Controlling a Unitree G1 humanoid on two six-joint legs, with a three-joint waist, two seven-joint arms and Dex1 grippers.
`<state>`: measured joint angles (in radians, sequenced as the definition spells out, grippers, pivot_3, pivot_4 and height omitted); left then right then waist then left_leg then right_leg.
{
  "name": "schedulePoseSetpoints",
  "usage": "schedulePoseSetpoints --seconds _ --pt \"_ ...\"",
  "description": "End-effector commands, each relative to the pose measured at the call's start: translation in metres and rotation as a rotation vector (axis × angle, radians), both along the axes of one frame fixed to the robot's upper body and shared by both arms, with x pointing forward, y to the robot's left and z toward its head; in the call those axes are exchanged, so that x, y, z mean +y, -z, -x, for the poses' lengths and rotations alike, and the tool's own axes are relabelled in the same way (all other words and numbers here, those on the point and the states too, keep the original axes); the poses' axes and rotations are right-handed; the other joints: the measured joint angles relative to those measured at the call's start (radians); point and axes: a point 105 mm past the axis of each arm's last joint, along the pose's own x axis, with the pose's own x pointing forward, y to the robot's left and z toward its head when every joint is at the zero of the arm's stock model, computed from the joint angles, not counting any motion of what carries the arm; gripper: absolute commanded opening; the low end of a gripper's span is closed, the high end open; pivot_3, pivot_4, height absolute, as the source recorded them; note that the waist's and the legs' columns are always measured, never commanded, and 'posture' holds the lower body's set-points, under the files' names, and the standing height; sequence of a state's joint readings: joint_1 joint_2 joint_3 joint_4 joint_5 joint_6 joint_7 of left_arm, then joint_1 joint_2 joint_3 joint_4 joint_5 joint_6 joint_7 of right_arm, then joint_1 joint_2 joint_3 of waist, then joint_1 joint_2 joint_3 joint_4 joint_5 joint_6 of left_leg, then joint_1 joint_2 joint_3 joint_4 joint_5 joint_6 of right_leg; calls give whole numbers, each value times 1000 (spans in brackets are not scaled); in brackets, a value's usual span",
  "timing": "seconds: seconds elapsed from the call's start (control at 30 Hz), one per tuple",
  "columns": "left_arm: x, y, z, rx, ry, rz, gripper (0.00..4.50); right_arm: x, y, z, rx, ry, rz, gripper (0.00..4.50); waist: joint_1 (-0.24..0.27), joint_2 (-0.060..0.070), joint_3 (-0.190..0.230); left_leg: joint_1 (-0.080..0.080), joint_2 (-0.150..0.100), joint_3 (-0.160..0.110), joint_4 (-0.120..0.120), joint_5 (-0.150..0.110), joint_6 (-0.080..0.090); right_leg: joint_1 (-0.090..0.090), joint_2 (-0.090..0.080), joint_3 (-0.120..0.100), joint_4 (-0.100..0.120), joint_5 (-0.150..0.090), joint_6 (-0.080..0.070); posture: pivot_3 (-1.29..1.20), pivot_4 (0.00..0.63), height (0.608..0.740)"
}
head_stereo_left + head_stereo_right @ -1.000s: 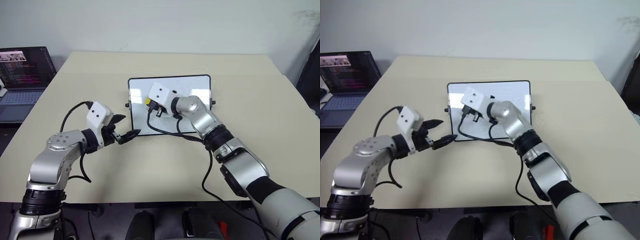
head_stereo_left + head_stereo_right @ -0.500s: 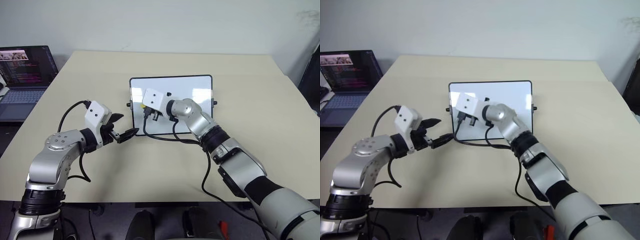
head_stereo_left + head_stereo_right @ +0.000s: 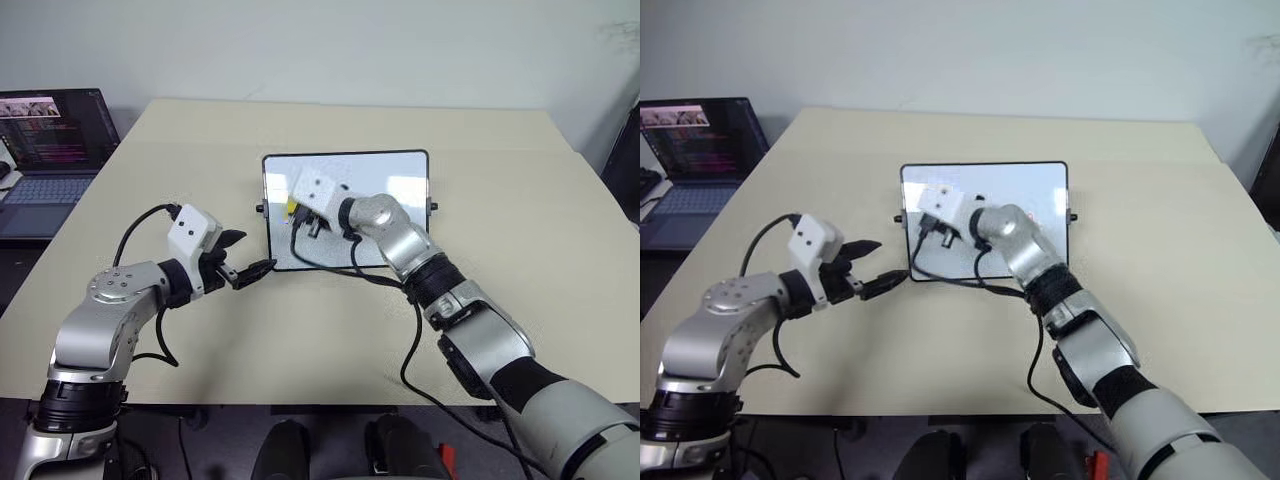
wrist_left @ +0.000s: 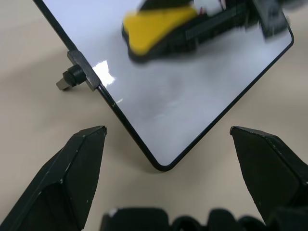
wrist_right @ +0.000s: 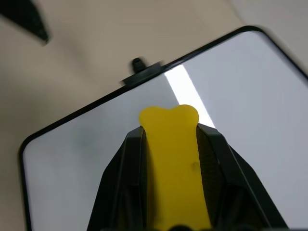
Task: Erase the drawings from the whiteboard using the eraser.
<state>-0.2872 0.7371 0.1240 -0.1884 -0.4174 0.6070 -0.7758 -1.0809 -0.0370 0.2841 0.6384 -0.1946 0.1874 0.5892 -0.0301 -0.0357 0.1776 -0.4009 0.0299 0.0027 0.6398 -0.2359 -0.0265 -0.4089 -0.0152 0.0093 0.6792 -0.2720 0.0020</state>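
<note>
A: where is the eraser (image 5: 172, 159) sitting right now?

B: right pincer (image 3: 297, 208) is clamping it; fingers are closing tight on the yellow block from both sides, its tip is sticking out past them; it is hanging in front of the left half of the whiteboard (image 3: 400, 170), near the left edge; cannot tell if it is touching the surface.

A: and the left pincer (image 4: 168, 149)?

B: it is standing wide open and gripping nothing; it is hovering just off the board's lower-left corner, one finger on each side of that corner, not touching the frame.

A: board position?

B: it is standing upright on the tabletop (image 3: 500, 300), about mid-tabletop; black frame, small knob (image 4: 72, 77) is poking out of the left edge.

A: any drawings showing?

B: the bare parts of the surface are looking white with glare patches; the right arm is covering the middle, so cannot tell what is under it.

A: anything else?

B: laptop (image 3: 50, 140) is sitting open off the tabletop's far-left side, screen lit; a black cable is trailing from the right wrist across the board's bottom edge.
</note>
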Motion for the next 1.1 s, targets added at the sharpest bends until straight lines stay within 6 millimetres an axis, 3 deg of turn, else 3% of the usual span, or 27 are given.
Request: schedulePoseSetpoints --seconds 0.03,0.17,0.3,0.4,0.53,0.7,0.9,1.1 --pt "-4 -17 1 -69 28 4 4500 -17 -37 17 -9 -16 -188 1102 0 0 0 0 0 0 0 0 -1 0 0 0 0 -1 0 0 150 740" --pt "-15 -19 3 -95 81 21 4500 -54 -32 55 45 -48 -254 1101 6 0 0 -2 0 -1 -1 -2 -3 0 -1 -1 -1 -4 3 0 150 740" --pt "-24 -18 7 -106 142 29 4500 -97 3 87 166 -14 -181 1101 4 0 0 -3 -2 0 0 -4 -4 -1 -3 -1 -3 -5 4 0 150 740" --pt "-29 -16 10 -91 183 28 4500 -123 22 104 226 38 -155 1101 1 0 0 -3 -2 0 0 -4 -4 0 -2 -1 -3 -6 4 0 150 740" --pt "-31 -15 6 -86 194 26 4500 -141 40 117 257 102 -116 1101 -4 0 0 0 -1 1 -1 -4 -4 0 1 2 -1 -9 8 0 150 740" --pt "-30 -11 4 -76 167 36 4500 -145 41 123 229 132 -116 1101 -3 0 0 1 0 1 0 -4 -4 0 2 2 0 -9 9 0 150 740" --pt "-27 -11 6 -85 157 41 4500 -125 17 114 153 110 -168 1101 -2 0 1 1 0 2 0 -4 -4 0 2 4 0 -9 9 0 150 740" --pt "-23 -15 6 -94 144 52 4500 -116 11 113 148 81 -163 1101 1 0 1 0 0 2 0 -4 -4 0 2 3 -1 -9 8 0 150 740"
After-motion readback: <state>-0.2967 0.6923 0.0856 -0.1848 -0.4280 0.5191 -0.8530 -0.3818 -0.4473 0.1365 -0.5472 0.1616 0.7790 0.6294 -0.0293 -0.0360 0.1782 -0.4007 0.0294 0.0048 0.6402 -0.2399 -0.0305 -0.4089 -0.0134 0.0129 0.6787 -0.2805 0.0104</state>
